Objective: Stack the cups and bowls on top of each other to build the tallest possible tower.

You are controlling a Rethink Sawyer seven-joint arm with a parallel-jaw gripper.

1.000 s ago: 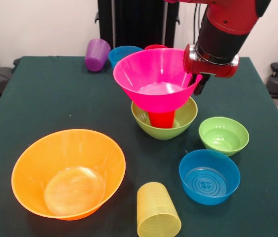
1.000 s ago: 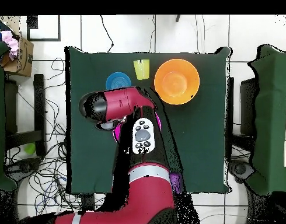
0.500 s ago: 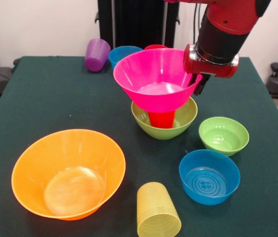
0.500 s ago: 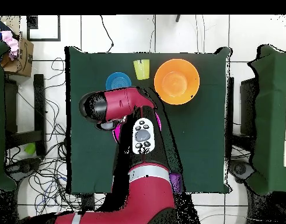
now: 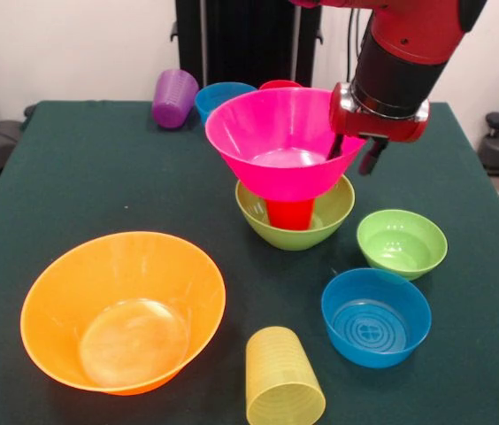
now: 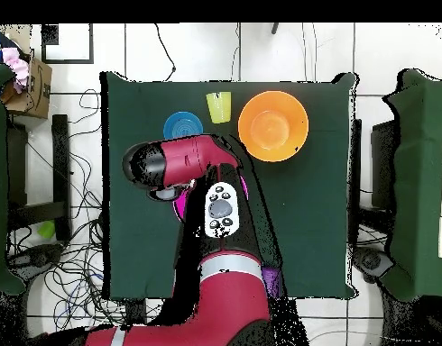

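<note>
Tower [image 5: 289, 181] mid-bench [image 5: 99, 177], hot pink bowl [image 5: 280, 142] on bright red cup [image 5: 289, 212] inside medium lime green bowl [image 5: 295, 226], gripper [image 5: 356, 152] jaws open, astride the pink bowl's rim, large orange bowl [image 5: 124, 310] apart.

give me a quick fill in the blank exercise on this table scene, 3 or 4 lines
The hot pink bowl sits on top of a bright ____ cup.
That cup stands inside a lime ____ bowl.
The ribbed yellow cup lies on its ____.
The gripper has one finger on each side of the hot pink bowl's ____.

Missing words: red; green; side; rim
</note>
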